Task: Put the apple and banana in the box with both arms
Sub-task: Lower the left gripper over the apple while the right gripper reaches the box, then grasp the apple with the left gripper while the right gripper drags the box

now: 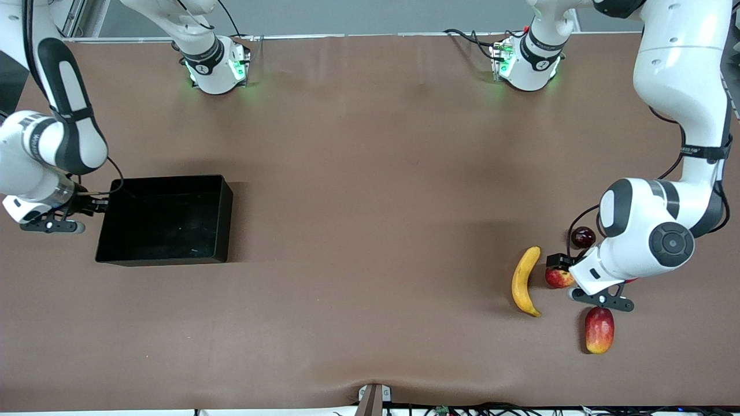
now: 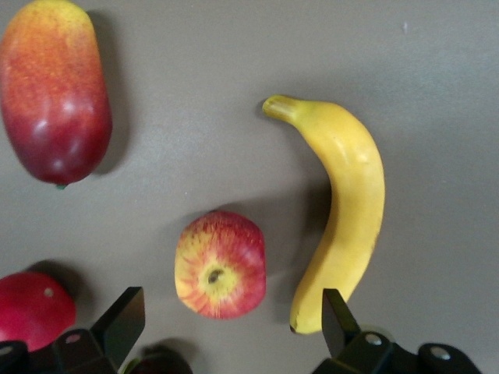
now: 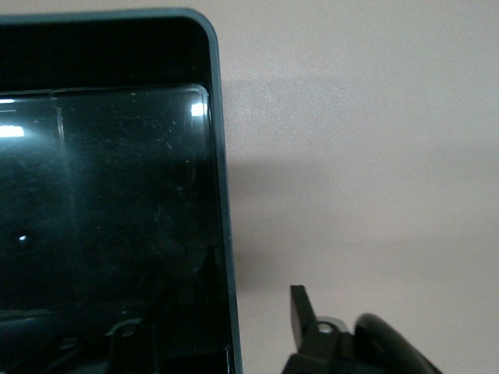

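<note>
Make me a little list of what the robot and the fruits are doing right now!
apple: on the table, beside the banana, not touching it
left gripper: open, over the apple
box: nothing in it, at the right arm's end
right gripper: at the box's wall
mango: nearest the front camera
fruit boxed: none yet

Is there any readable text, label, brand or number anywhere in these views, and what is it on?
None can be read.
Left arm: a dark band carries small white lettering, too small to read.
Right arm: small grey lettering on the white joint, too blurred to read.
The apple, banana, mango and box carry no stickers or print.
</note>
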